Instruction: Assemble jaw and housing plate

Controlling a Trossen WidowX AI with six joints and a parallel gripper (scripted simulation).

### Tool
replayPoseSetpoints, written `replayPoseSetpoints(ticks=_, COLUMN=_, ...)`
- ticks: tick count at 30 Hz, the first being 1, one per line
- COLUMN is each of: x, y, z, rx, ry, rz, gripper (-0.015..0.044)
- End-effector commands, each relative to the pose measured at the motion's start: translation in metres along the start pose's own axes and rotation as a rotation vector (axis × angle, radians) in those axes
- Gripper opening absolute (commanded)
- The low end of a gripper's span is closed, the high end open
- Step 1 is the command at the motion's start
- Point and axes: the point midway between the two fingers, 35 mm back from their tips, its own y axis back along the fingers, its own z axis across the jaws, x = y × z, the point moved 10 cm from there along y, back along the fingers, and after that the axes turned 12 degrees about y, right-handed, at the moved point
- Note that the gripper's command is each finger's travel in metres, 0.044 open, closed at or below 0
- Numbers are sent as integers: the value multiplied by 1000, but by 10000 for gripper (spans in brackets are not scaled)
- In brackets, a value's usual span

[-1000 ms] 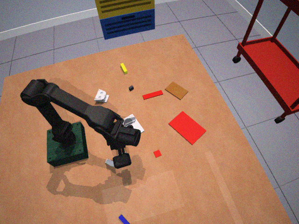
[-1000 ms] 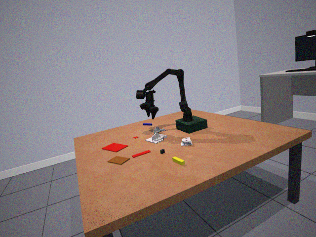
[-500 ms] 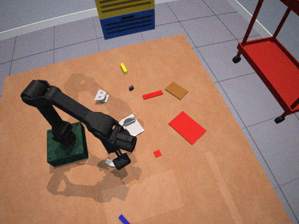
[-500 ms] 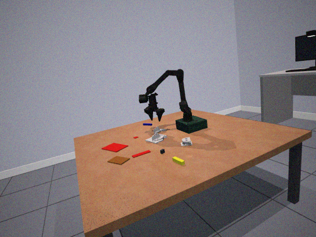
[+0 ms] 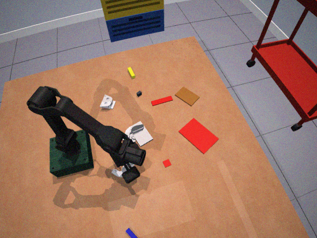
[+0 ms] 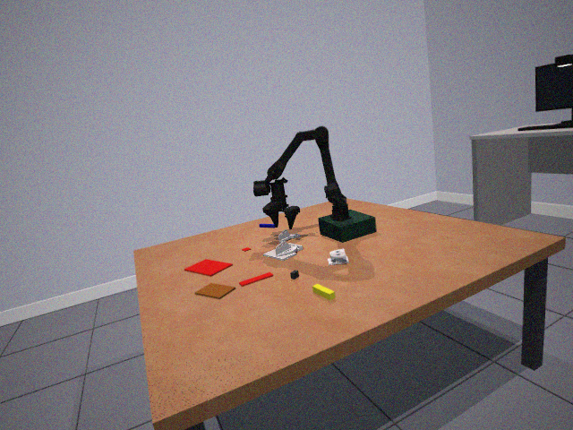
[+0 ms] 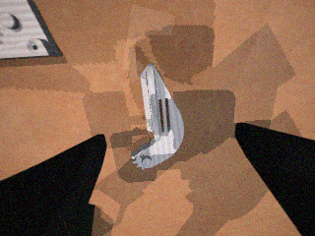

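The loose grey-white jaw (image 5: 117,172) (image 6: 286,235) (image 7: 175,123) lies on the table, its toothed end towards the bottom of the wrist view. My gripper (image 6: 283,227) (image 7: 169,134) is open and empty above it, with one finger to each side. The white base (image 5: 145,137) (image 6: 271,254) (image 7: 25,36) lies beside it, at the upper left of the wrist view. The other jaw (image 5: 137,128) (image 6: 280,248) is on the base; whether its teeth sit right is too small to tell. The white housing plate (image 5: 107,99) (image 6: 338,253), with two holes, stands apart, its support partly hidden.
A small red square (image 5: 167,163) (image 6: 246,249), a large red plate (image 5: 198,135) (image 6: 208,267), a brown plate (image 5: 186,96) (image 6: 215,290), a red bar (image 5: 161,100) (image 6: 255,279), a black cube (image 5: 138,93) (image 6: 294,274) and a yellow block (image 5: 131,72) (image 6: 323,292) lie around.
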Motion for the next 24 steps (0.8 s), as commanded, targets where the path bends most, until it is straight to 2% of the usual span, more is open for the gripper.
replayPoseSetpoints(ticks=1, x=0, y=-5, z=0, rx=-2, ry=3, rz=4, gripper=440)
replayPoseSetpoints(ticks=24, x=0, y=-43, z=0, rx=-2, ry=3, rz=4, gripper=440)
